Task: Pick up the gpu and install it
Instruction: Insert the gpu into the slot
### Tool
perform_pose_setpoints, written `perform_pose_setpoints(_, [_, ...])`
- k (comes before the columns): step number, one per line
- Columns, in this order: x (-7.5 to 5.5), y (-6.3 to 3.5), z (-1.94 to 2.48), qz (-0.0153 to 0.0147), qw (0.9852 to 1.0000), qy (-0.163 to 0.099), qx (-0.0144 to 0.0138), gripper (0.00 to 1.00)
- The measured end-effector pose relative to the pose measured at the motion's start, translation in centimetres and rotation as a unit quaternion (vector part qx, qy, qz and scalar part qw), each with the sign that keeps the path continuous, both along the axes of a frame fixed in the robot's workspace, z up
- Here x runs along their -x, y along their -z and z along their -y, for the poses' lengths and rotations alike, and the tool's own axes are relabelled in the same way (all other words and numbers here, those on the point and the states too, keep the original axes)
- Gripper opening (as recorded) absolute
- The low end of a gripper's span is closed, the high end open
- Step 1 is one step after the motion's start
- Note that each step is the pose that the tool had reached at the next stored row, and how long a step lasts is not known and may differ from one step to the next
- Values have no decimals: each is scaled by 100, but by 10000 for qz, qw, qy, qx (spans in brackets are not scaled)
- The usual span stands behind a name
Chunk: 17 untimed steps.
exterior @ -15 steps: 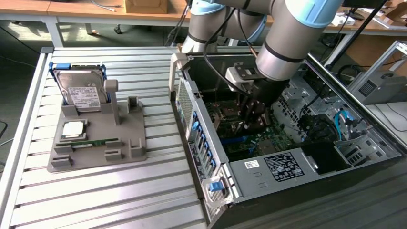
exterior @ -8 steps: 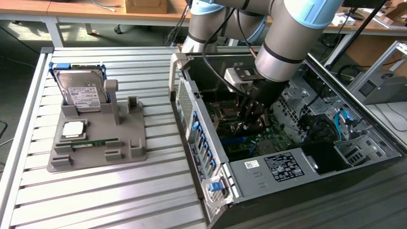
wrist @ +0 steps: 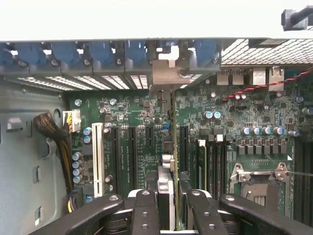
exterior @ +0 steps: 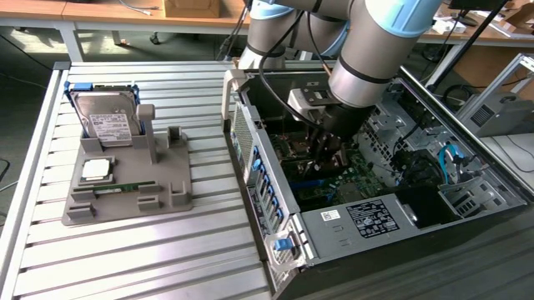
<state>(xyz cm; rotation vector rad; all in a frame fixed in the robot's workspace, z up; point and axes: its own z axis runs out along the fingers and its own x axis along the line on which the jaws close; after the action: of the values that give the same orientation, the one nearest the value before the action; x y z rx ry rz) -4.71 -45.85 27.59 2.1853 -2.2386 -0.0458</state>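
My gripper is shut on the gpu, a thin dark card seen edge-on between the two black fingers. Its silvery bracket sits against the blue-clipped slot openings at the case's rear wall. The card stands upright over the green motherboard, in line with the long black expansion slots. In the exterior view the gripper reaches down inside the open computer case, with the arm hiding most of the card.
On the slatted table at the exterior view's left stands a grey holder with a hard drive, a processor chip and a green memory stick. Cables and the processor socket flank the slots.
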Motion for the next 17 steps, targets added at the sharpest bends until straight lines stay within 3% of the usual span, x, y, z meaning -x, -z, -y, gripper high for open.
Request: perform_pose_setpoints(17, [49, 54, -12, 0, 10000, 49, -1, 27])
